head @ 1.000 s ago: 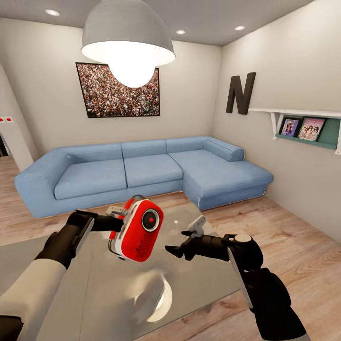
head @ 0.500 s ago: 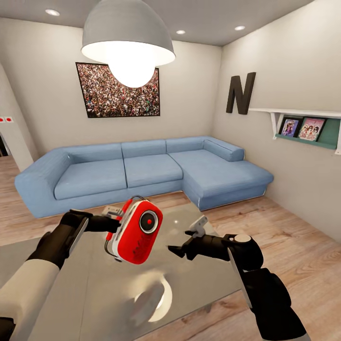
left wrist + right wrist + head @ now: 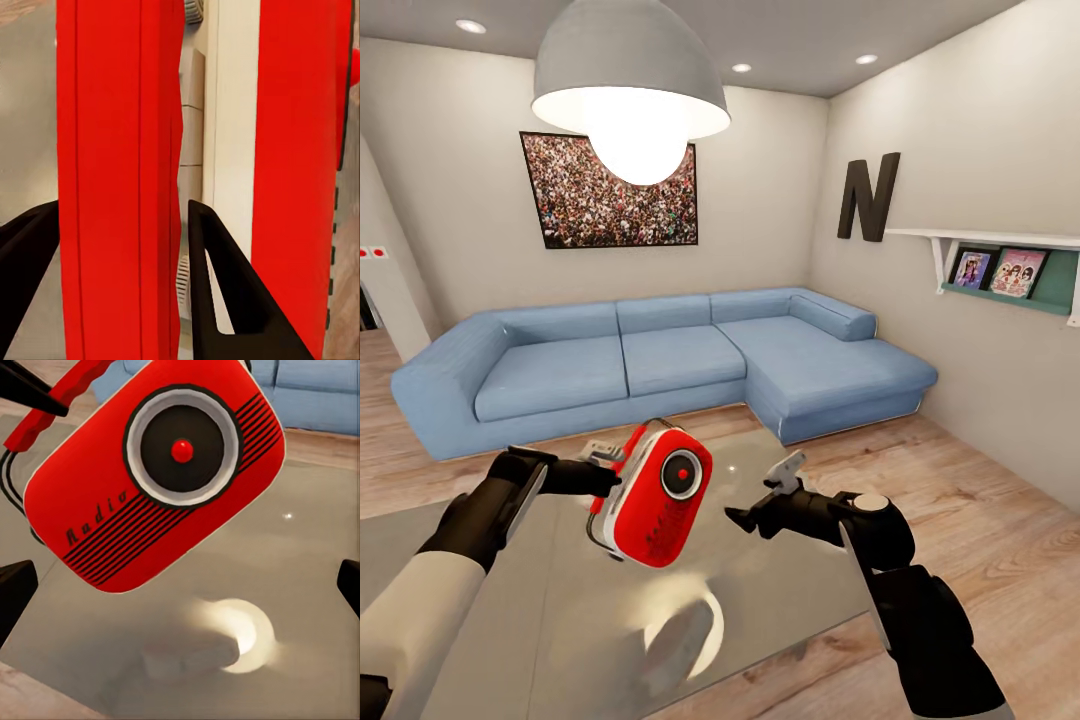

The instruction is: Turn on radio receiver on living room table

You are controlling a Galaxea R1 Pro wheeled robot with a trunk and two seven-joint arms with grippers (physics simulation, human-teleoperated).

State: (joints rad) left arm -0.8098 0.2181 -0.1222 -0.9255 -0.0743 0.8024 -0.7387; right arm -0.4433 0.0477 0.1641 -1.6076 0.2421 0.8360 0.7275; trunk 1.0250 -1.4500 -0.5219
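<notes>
The red radio receiver hangs tilted above the glossy grey table, its round dial facing the right arm. My left gripper is shut on its carrying handle. In the left wrist view the black fingers clamp a red slab of the radio receiver. My right gripper is open, a short gap to the right of the radio, touching nothing. The right wrist view shows the radio receiver front-on with its dial, and the fingertips stand far apart at the edges.
A blue L-shaped sofa stands beyond the table. A white pendant lamp hangs overhead and its glare reflects on the tabletop. A wall shelf and a black letter N are on the right wall. Wood floor surrounds the table.
The radio has shifted slightly to the right and tilted a little in the left gripper. The right gripper has drawn back a bit to the right and risen slightly.
</notes>
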